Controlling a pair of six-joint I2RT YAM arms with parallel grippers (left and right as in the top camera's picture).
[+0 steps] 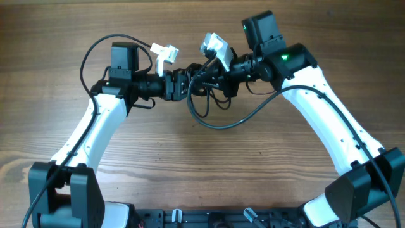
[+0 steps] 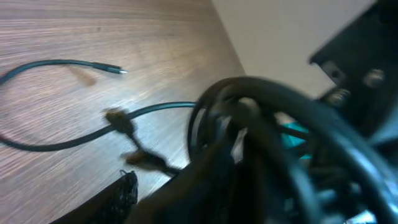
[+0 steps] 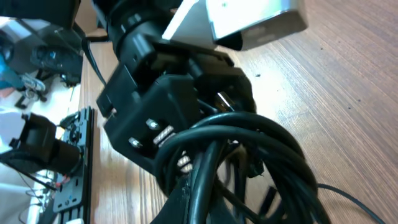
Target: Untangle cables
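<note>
The cables [image 1: 205, 95] are a bundle of thin black cords held up between my two arms over the middle of the table, with a loop [image 1: 212, 120] hanging toward the front. My left gripper [image 1: 188, 83] is closing on the bundle's left side. My right gripper [image 1: 212, 75] is shut on its right side, almost touching the left one. In the left wrist view the coil [image 2: 249, 118] is blurred and close, and two loose strands with plug ends [image 2: 118, 70] [image 2: 121, 121] lie on the wood. In the right wrist view the coil [image 3: 249, 143] fills the foreground over the left gripper's body [image 3: 168, 93].
The wooden table [image 1: 202, 171] lies under both arms. The arm bases and a black rail [image 1: 209, 218] stand at the front edge. Each arm's own thicker black wire loops out beside it [image 1: 85, 60] [image 1: 266, 101]. The table's far edge shows in the left wrist view [image 2: 227, 37].
</note>
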